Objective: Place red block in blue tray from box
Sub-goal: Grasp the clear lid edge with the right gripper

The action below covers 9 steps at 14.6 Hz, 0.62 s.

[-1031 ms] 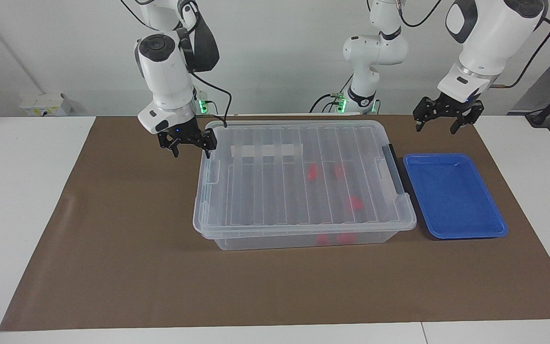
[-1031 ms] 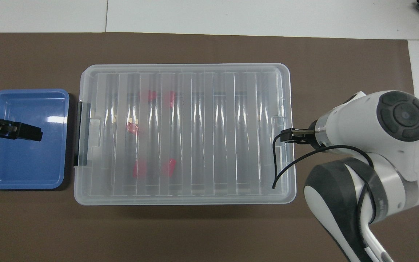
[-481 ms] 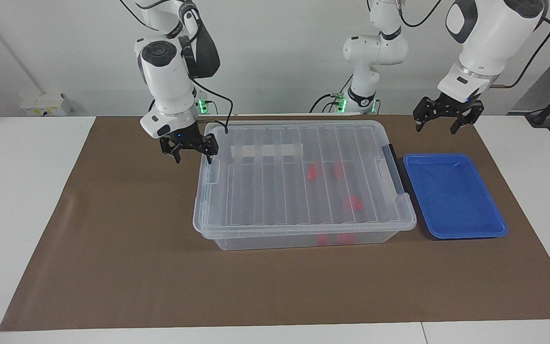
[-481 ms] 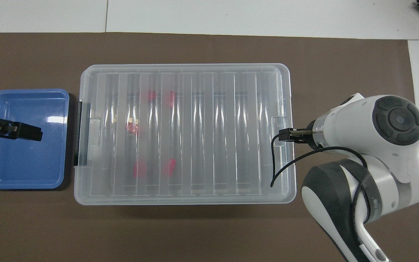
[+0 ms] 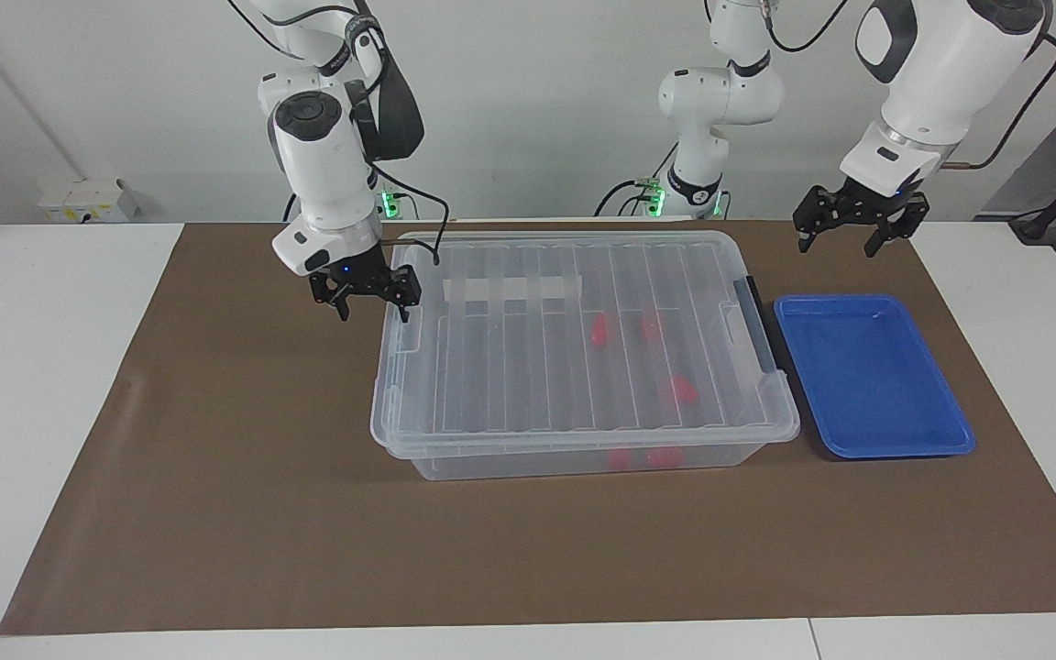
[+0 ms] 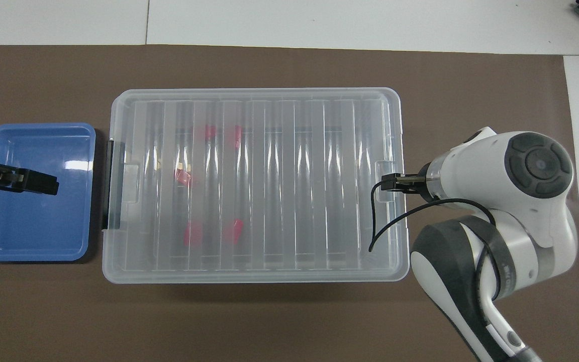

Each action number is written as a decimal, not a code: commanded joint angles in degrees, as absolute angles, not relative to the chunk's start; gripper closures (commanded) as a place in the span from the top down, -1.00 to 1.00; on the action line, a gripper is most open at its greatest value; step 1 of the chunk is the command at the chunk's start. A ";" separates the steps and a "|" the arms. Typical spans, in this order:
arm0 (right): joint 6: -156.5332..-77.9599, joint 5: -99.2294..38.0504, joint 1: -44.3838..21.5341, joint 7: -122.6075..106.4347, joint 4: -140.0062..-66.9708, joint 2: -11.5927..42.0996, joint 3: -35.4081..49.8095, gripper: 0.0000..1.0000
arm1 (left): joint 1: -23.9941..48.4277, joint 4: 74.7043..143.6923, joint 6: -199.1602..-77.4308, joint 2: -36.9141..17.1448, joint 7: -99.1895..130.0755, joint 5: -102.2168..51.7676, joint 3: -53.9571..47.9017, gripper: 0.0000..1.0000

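Observation:
The box (image 5: pixel 510 367) (image 6: pixel 289 186) is a large clear bin with its ribbed lid on, in the middle of the brown mat. Several red blocks (image 5: pixel 599 332) (image 6: pixel 183 176) show through the lid, in the half toward the left arm. The blue tray (image 5: pixel 867 376) (image 6: pixel 33 226) lies beside the box's dark grey handle (image 5: pixel 760 325), with nothing in it. My right gripper (image 5: pixel 372 307) (image 6: pixel 395 182) hangs open just over the box's end toward the right arm, by the lid's clasp (image 5: pixel 409 330). My left gripper (image 5: pixel 849 234) (image 6: pixel 43 185) waits open, raised over the tray.
A black cable (image 6: pixel 385 221) from the right arm droops over the lid's corner. The brown mat (image 5: pixel 262 477) covers most of the white table. A small white box (image 5: pixel 83 197) sits at the table's edge near the right arm's base.
My right gripper has come lower and slid a little toward the box's end clasp. The left arm, box, tray and blocks have not moved.

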<state>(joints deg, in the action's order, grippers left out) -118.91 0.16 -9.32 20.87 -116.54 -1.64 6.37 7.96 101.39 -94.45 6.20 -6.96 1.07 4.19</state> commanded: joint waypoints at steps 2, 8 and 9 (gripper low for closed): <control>-120.23 -0.79 -8.70 20.74 -117.25 -1.85 6.42 0.88 | 7.82 101.16 -93.25 6.77 -6.50 1.23 4.22 1.00; -119.27 -0.70 -6.68 20.13 -117.25 -1.85 6.33 0.84 | 7.82 101.16 -93.25 6.77 -6.50 1.23 4.22 1.00; -119.18 -0.70 -5.98 19.26 -117.25 -1.85 6.33 0.84 | 7.82 101.16 -93.25 6.77 -6.50 1.23 4.22 1.00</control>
